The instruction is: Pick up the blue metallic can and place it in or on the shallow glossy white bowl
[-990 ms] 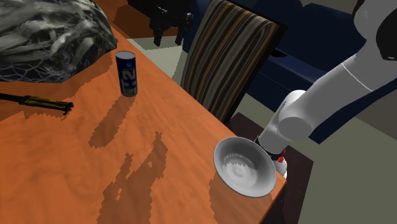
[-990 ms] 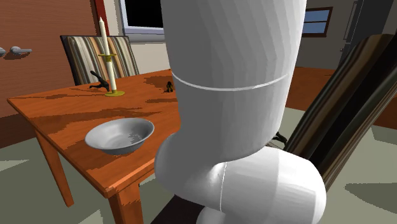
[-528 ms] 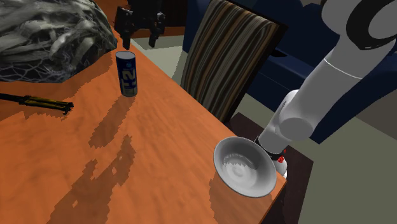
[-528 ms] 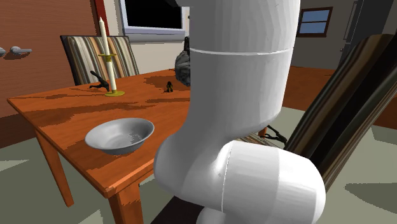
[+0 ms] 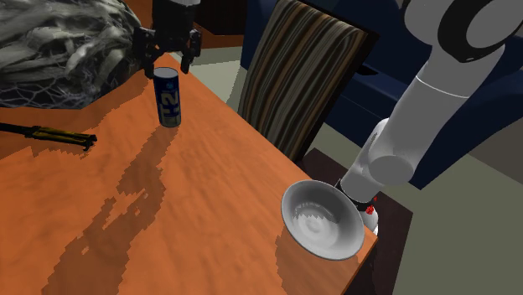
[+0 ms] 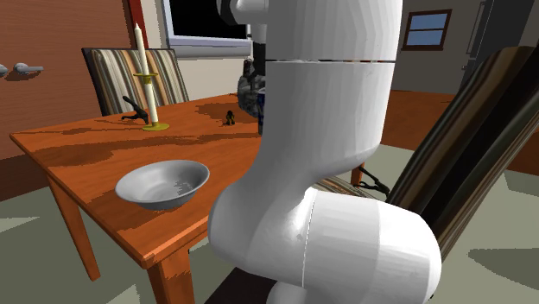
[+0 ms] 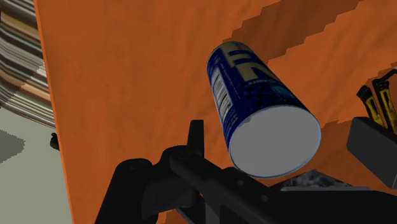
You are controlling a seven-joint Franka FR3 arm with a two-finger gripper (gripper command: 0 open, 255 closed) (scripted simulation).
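Hovering with fingers spread, your tool (image 5: 165, 60) sits directly above the blue metallic cylindrical can (image 5: 169, 100), upright on the orange table (image 5: 218, 218); its long axis points up between them, so descend straight.

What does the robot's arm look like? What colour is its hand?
The arm is made of fat, smooth white tubes with rounded elbows and dark rings at the joints. Thin seam lines circle the white parts. Its hand is an all-black gripper with two short, blocky fingers.
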